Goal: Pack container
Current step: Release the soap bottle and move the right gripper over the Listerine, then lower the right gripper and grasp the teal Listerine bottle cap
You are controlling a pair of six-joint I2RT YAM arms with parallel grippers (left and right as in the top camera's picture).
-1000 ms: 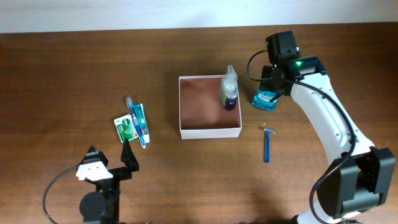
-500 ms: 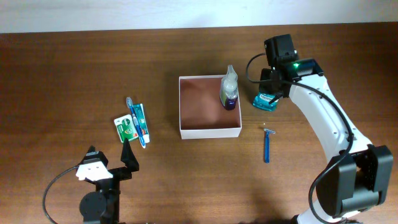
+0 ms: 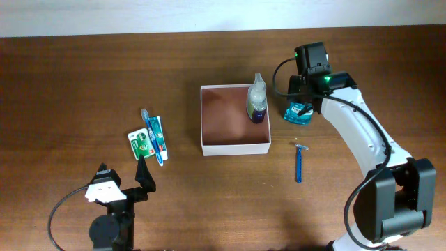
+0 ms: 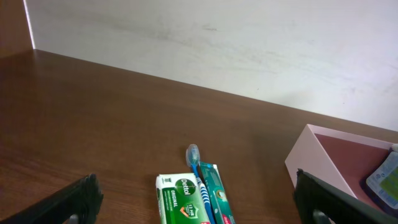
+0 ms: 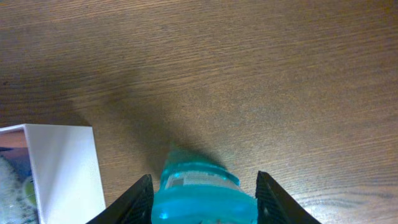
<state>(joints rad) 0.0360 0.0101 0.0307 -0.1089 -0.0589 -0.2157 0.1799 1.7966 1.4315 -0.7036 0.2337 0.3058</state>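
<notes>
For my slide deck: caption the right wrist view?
Right claw clasps the teal mouthwash bottle beside the white container.

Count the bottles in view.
2. A clear bottle stands inside the container, in its far right corner. The teal mouthwash bottle sits just right of the container, between the right gripper's fingers. No others visible; none seem hidden.
</notes>
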